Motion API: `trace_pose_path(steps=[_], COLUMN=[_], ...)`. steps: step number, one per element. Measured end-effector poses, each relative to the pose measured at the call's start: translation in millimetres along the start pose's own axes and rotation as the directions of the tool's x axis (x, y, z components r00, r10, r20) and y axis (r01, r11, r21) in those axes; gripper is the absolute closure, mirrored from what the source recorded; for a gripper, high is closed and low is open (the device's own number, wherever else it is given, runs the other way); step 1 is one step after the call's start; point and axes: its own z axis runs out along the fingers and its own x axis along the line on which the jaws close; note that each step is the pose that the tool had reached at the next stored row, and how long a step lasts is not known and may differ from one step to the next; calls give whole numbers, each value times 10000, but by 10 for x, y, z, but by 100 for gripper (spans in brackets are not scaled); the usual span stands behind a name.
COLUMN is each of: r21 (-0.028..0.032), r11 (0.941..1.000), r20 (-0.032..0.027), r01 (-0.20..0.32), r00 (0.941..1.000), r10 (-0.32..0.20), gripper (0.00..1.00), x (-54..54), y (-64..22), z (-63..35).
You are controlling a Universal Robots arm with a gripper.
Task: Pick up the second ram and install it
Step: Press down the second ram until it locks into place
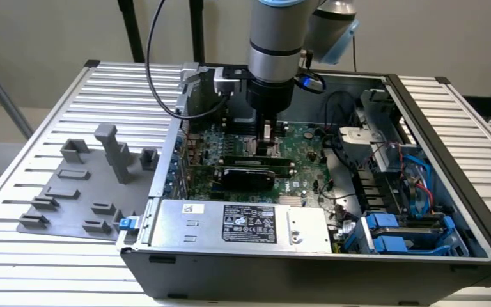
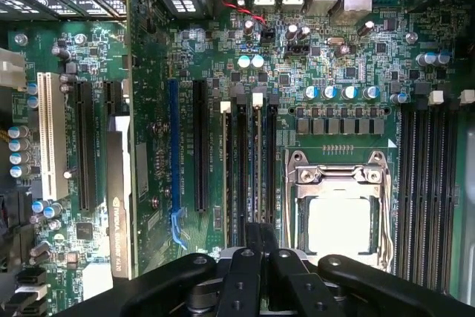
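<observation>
My gripper [image 1: 267,142] reaches down into the open computer case [image 1: 450,160], just above the large green motherboard [image 1: 301,144]. In the wrist view its black fingers [image 2: 245,272] are close together over the row of memory slots beside the processor socket [image 2: 338,206]. The second ram [image 2: 257,161] shows edge-on as a thin line running away from the fingertips along a slot with a white clip. My gripper [image 2: 261,246] looks shut on its near end. Another white-clipped slot [image 2: 226,161] lies two slots over.
A graphics card [image 1: 245,173] lies across the board close to the gripper, and the power supply [image 1: 245,224] sits at the case's front. Black cables [image 1: 339,121] and blue drive bays [image 1: 399,233] stand on the exterior view's right. A grey holder plate [image 1: 84,185] rests outside on the left.
</observation>
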Motion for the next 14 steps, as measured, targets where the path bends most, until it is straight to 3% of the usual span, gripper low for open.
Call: trace_pose_path(steps=[8, 14], r21=[-82, -97], r11=[9999, 9999], r20=[12, 26], r01=[-65, -74], r00=[10000, 10000], r10=[65, 74], gripper=[100, 100], x=[-1, 0], y=[1, 1], z=[63, 145])
